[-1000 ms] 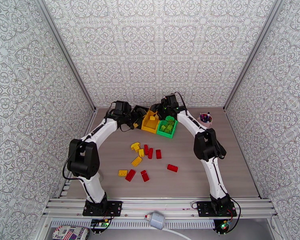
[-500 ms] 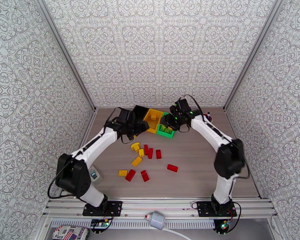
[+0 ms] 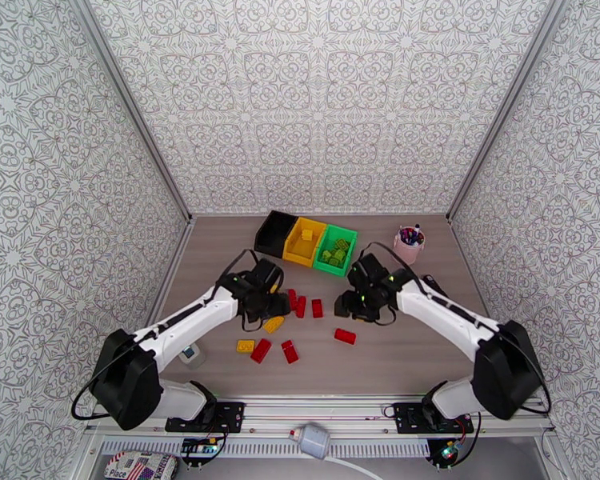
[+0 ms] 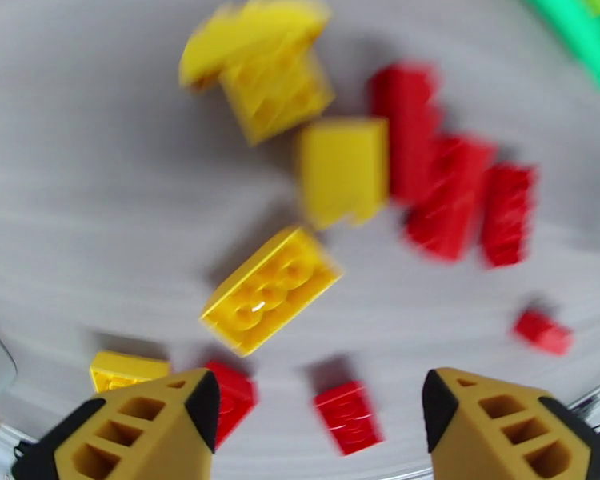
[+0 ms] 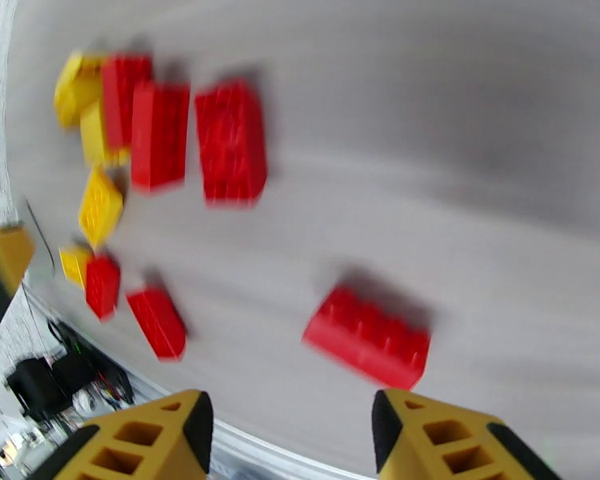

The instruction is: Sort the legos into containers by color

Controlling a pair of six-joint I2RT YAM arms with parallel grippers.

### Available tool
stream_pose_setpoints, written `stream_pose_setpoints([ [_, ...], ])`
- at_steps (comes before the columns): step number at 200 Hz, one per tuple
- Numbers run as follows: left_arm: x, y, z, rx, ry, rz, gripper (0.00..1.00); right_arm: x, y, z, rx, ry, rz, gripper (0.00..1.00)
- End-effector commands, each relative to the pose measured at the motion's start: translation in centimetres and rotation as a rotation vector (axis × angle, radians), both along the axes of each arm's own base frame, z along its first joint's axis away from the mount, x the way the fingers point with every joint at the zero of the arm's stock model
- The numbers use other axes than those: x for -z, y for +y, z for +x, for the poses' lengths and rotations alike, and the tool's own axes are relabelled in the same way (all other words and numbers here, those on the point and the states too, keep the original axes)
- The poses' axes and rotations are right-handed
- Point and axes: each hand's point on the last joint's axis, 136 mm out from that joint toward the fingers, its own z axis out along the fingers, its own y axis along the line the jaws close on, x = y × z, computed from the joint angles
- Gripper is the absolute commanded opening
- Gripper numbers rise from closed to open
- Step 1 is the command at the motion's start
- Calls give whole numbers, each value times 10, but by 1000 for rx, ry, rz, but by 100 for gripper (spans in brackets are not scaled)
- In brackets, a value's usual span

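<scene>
Grey table point(image 3: 428, 346), patterned walls point(image 3: 316, 98). I find both sets of jaws parted and empty. The left gripper point(image 4: 320, 402) has a yellow brick point(image 4: 270, 290) just ahead, long axis diagonal. The right gripper point(image 5: 292, 426) is nearer the lone red brick point(image 5: 368, 338), likewise slanted. The bins point(image 3: 274, 234) sit at the far side.

A robotics lab cell: patterned panel walls point(image 3: 316, 98), aluminium rail point(image 3: 316, 411), bolted arms point(image 3: 442, 310).

Both arms point(image 3: 190, 315) pulled back from the bins point(image 3: 298, 256). Now left gripper point(image 4: 318, 398) over loose bricks point(image 4: 270, 290), right gripper point(image 5: 292, 422) by a red brick point(image 5: 368, 338).
</scene>
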Motion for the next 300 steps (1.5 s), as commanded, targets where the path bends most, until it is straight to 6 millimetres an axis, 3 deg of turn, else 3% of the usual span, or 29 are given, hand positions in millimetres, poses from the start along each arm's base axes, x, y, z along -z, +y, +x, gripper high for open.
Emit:
stream_pose_setpoints([
  [1,11,2,-1,103,4,40,65,-3,-1,-8,19,-24,-9,57],
  [51,32,-4,10,243,65,113,64,-15,-7,-22,21,-46,-9,56],
  [127,59,-4,27,299,155,187,61,-22,-22,-33,53,-66,-15,56],
  [174,61,-7,30,300,158,185,49,-20,-23,-34,57,-59,-22,56],
  [201,53,-7,32,296,138,190,39,-17,-20,-31,56,-54,-20,56],
  [243,33,-10,31,278,103,170,31,-16,-13,-25,48,-49,-12,55],
  [274,6,-19,33,250,46,73,29,-18,0,-16,36,-50,21,55],
  [300,-24,-36,46,203,-25,-128,28,-25,23,-2,31,-60,105,55],
])
